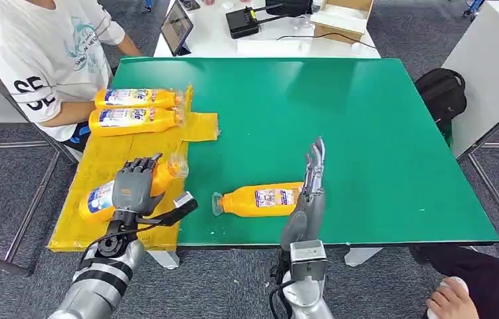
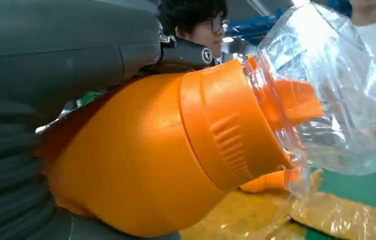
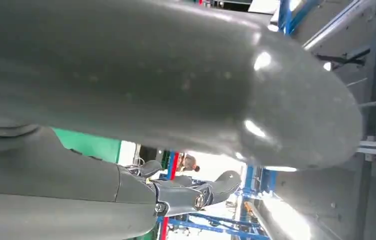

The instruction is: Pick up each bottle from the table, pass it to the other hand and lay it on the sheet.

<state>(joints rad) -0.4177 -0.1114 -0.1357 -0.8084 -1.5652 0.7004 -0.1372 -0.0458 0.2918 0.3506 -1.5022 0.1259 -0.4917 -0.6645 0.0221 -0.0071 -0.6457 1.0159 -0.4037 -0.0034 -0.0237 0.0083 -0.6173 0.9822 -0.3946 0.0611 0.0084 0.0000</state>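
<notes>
My left hand (image 1: pixel 133 187) grips an orange bottle (image 1: pixel 100 198) low over the yellow sheet (image 1: pixel 110 159) at the table's near left. Close up, that bottle (image 2: pixel 175 150) has a ribbed orange collar and a clear plastic wrap over its cap, with my left hand (image 2: pixel 50 60) wrapped around its body. Two more orange bottles (image 1: pixel 137 98) (image 1: pixel 133 120) lie side by side at the far end of the sheet. Another orange bottle (image 1: pixel 260 199) lies on the green table near the front edge. My right hand (image 1: pixel 307 193) stands edge-up beside it, fingers straight and holding nothing; its thumb (image 3: pixel 185 70) shows large and close.
A person in a white shirt (image 1: pixel 40 53) sits at the far left by the sheet. Another person's hand (image 1: pixel 449 299) shows at the lower right. A white table (image 1: pixel 266 33) behind holds a tablet, a black device and a box. A black bag (image 1: pixel 440 90) lies right of the green table (image 1: pixel 339 113).
</notes>
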